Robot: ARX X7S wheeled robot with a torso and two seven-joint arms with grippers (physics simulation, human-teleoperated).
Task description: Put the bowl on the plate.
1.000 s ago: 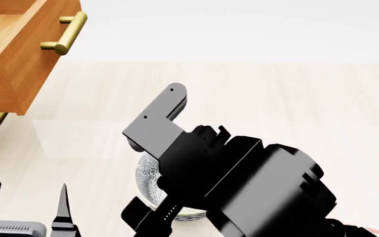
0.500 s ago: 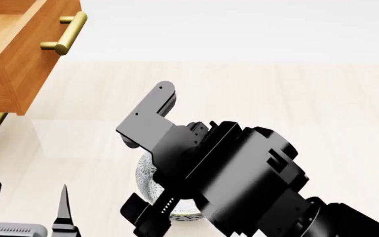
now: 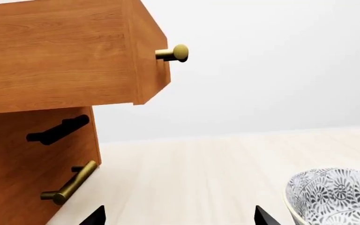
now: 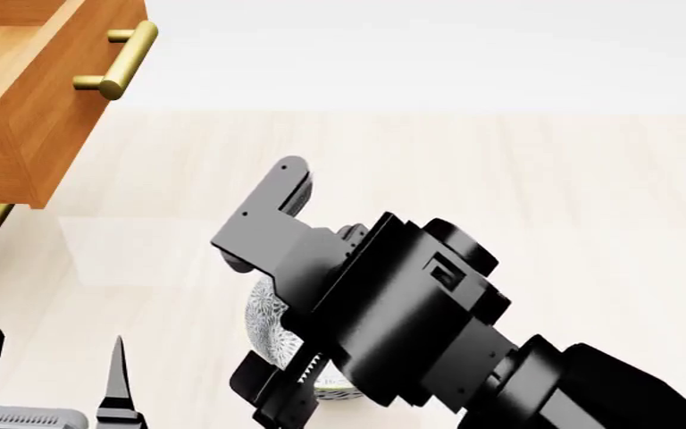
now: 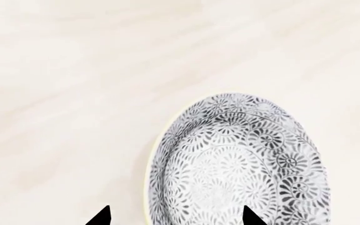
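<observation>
Right wrist view — patterned bowl (image 5: 236, 164) upright, nothing inside

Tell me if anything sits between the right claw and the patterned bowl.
Nothing visible does. In the right wrist view, the right claw is open directly above the bowl, its fingertips straddling the near rim with only bare light wood tabletop around. The plate is not in view.

Pale wood tabletop (image 5: 73, 70) — bowl (image 5: 236, 164) atop
</observation>
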